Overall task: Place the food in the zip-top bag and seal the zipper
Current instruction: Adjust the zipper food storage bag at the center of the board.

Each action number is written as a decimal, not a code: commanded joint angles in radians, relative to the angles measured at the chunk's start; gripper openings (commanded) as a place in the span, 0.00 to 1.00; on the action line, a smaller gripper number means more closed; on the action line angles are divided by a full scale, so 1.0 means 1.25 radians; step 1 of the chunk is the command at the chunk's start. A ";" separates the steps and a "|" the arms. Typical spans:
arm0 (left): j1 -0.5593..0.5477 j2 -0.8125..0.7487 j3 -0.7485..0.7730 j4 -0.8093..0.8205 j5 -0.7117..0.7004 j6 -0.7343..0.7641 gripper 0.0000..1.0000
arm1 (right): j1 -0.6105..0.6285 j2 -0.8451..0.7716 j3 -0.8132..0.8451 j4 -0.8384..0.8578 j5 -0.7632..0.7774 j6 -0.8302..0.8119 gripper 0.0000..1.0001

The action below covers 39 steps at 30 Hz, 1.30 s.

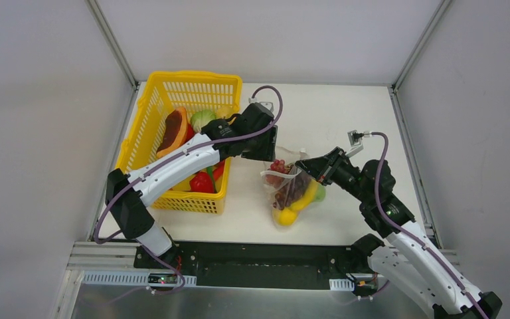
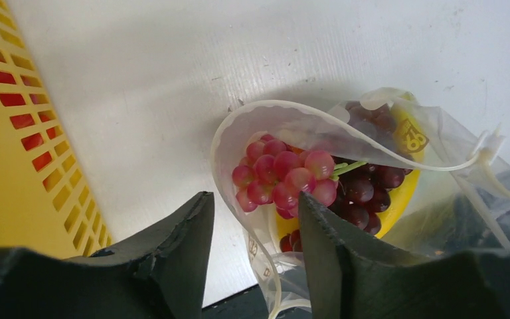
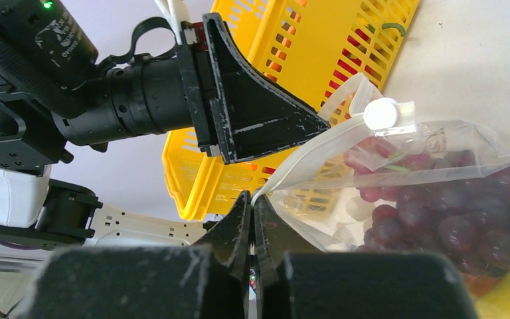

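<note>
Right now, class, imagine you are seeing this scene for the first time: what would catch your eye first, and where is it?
The bright yellow basket on the left of the table stands out first. Beside it, in the middle, the zip-top bag gapes open with pink grapes at its mouth. The right gripper pinches the bag's edge while the left gripper hangs open above it.

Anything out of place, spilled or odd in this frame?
Nothing spilled or damaged. One oddity: the pink-red toy grape bunch sits right at the mouth of the clear thin plastic bag, not deep inside, so it may block sealing. The right hand pinches the bag's rim.
</note>
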<state>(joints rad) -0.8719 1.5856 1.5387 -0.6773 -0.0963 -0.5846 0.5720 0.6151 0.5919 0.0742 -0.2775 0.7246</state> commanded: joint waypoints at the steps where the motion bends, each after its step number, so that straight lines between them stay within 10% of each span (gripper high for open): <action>1: -0.009 -0.005 0.004 0.007 0.033 0.002 0.44 | 0.003 -0.017 0.019 0.082 -0.008 -0.008 0.00; 13: -0.009 -0.029 -0.065 0.026 0.056 -0.005 0.36 | 0.003 -0.025 0.018 0.081 -0.001 -0.009 0.00; 20: -0.009 -0.037 -0.065 0.039 0.076 0.009 0.00 | 0.003 -0.029 0.017 0.076 0.002 -0.008 0.00; 39: -0.031 -0.130 0.001 0.095 0.265 0.100 0.00 | 0.003 -0.003 0.023 -0.051 0.171 0.072 0.00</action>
<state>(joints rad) -0.8822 1.4265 1.4918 -0.5877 0.1501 -0.5034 0.5720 0.5877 0.5907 -0.0036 -0.1299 0.7494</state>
